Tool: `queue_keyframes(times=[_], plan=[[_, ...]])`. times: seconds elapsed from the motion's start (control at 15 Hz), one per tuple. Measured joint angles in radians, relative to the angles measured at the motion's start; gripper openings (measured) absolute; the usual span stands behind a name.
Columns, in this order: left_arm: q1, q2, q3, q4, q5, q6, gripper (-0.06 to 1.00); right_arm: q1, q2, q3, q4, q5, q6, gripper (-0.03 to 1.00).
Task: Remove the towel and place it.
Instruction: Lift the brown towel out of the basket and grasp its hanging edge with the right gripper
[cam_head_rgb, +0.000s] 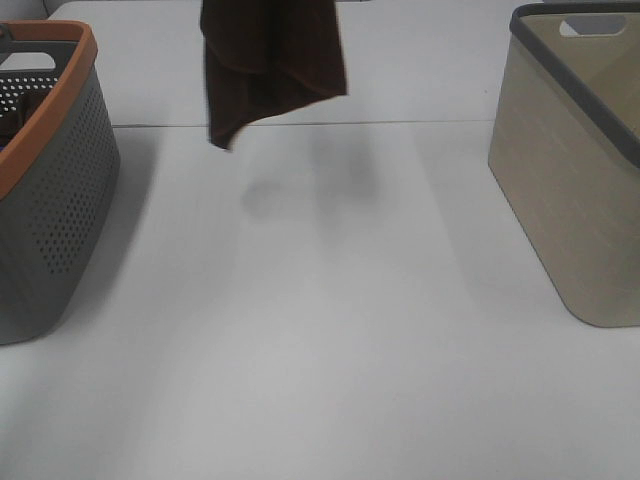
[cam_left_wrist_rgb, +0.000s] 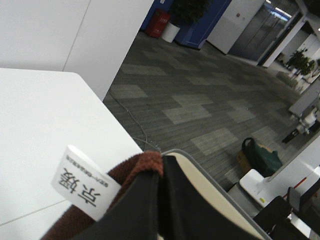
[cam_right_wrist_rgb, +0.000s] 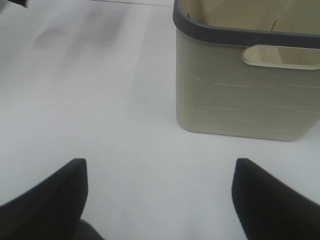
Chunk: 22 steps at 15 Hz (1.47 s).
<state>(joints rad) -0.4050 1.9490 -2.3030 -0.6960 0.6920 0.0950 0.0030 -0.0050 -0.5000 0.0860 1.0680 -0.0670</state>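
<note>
The dark brown towel (cam_head_rgb: 270, 62) hangs in the air above the far middle of the white table, its top cut off by the frame edge. In the left wrist view my left gripper (cam_left_wrist_rgb: 161, 186) is shut on a fold of the towel (cam_left_wrist_rgb: 131, 172), with its white tag (cam_left_wrist_rgb: 85, 182) sticking out beside the fingers. The left gripper itself is out of the high view. My right gripper (cam_right_wrist_rgb: 160, 192) is open and empty, well above the table, facing the beige basket (cam_right_wrist_rgb: 250, 75).
A grey perforated basket with an orange rim (cam_head_rgb: 45, 190) stands at the left. The beige basket with a grey rim (cam_head_rgb: 575, 150) stands at the right. The white table (cam_head_rgb: 320, 340) lies between them. The towel's shadow falls on the table beneath it.
</note>
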Motion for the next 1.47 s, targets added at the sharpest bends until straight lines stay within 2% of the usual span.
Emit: queue_keyframes(times=[0.2, 0.27, 0.53, 0.67, 0.8, 1.0, 1.13, 1.47], plan=[[-0.062, 0.033, 0.0, 0.137, -0.01, -0.054, 0.0, 0.0, 0.0, 0.0, 0.0, 0.0, 0.0, 0.76], [-0.08, 0.046, 0.0, 0.214, -0.011, -0.114, 0.0, 0.0, 0.02, 0.0, 0.01, 0.0, 0.0, 0.76], [-0.101, 0.053, 0.0, 0.343, -0.008, -0.248, 0.0, 0.0, 0.134, -0.003, 0.078, -0.012, -0.009, 0.76], [-0.111, 0.053, 0.0, 0.395, 0.009, -0.31, 0.0, 0.0, 0.195, -0.013, 0.153, -0.078, -0.066, 0.76], [-0.123, 0.053, 0.0, 0.414, 0.015, -0.332, 0.0, 0.004, 0.234, -0.013, 0.237, -0.134, -0.146, 0.76], [-0.158, 0.053, 0.0, 0.423, 0.019, -0.336, 0.0, 0.057, 0.345, -0.014, 0.372, -0.205, -0.319, 0.76], [-0.162, 0.053, 0.0, 0.427, 0.022, -0.336, 0.0, 0.094, 0.442, -0.026, 0.394, -0.254, -0.406, 0.76], [-0.162, 0.053, 0.0, 0.432, 0.038, -0.337, 0.0, 0.18, 0.691, -0.115, 0.384, -0.387, -0.504, 0.74]])
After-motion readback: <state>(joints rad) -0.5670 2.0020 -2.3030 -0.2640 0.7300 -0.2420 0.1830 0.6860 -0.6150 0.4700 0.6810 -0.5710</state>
